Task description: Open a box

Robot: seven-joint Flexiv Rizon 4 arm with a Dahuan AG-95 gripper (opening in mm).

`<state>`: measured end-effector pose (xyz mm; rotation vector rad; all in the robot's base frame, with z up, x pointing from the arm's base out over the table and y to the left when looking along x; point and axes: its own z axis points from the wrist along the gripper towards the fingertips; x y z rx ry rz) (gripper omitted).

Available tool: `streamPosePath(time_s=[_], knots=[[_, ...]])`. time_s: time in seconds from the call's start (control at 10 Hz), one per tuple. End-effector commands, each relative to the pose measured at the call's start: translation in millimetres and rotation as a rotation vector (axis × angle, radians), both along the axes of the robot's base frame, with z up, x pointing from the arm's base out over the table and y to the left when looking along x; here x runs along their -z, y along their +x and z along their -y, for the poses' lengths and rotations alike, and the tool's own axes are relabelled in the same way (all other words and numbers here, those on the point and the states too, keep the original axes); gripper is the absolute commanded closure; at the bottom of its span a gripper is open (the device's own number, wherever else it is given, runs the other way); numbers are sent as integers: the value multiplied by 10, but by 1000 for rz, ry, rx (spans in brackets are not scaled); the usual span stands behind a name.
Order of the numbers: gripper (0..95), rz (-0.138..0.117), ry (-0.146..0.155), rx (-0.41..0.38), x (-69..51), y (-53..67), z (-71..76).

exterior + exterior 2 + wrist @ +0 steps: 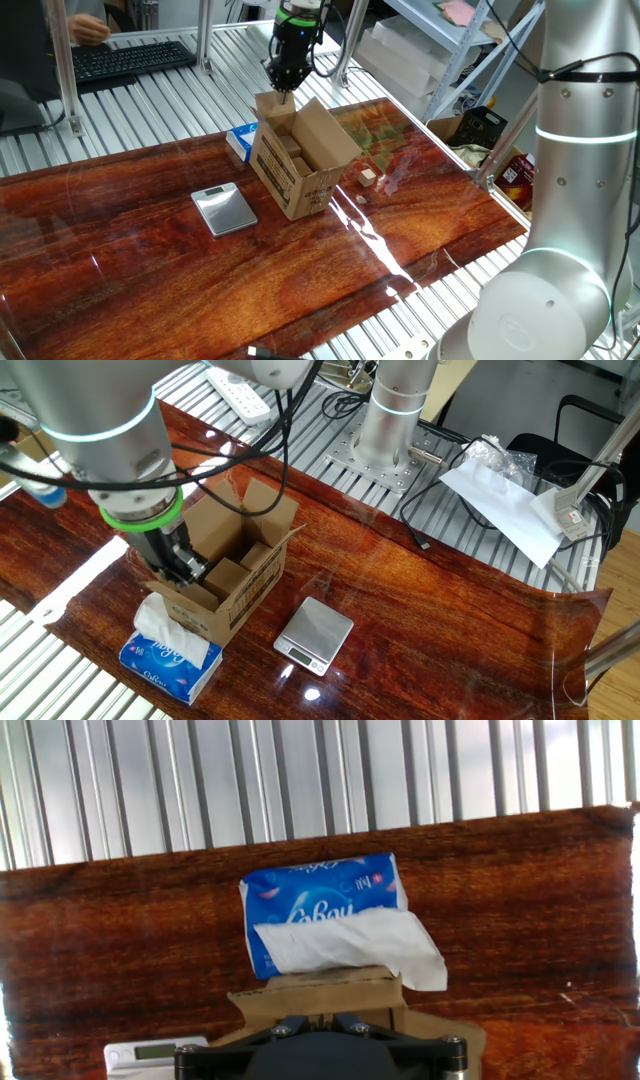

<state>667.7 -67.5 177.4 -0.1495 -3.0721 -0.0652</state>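
Mid-step on folding back a flap of the box (pixel 300 158) — gripper (pixel 283 90) at its upper edge, spread not discernible — next, easing it outward.

One box (pixel 300 160), one tissue packet (pixel 170 655), one scale (pixel 224 208)

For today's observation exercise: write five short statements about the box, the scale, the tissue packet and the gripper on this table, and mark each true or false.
1. The box has its top flaps open. True.
2. The scale sits inside the box. False: it lies on the table beside the box.
3. The tissue packet is blue, with white tissue sticking out. True.
4. The gripper hovers over the scale. False: it is at a flap on the box's edge.
5. A keyboard lies on the wooden tabletop. False: it is on the metal slats beyond.
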Motion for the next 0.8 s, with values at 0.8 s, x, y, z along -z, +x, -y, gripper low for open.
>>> streamPosePath(time_s=[0.8], knots=[[950,-36,9,23,-234,-153,-159]])
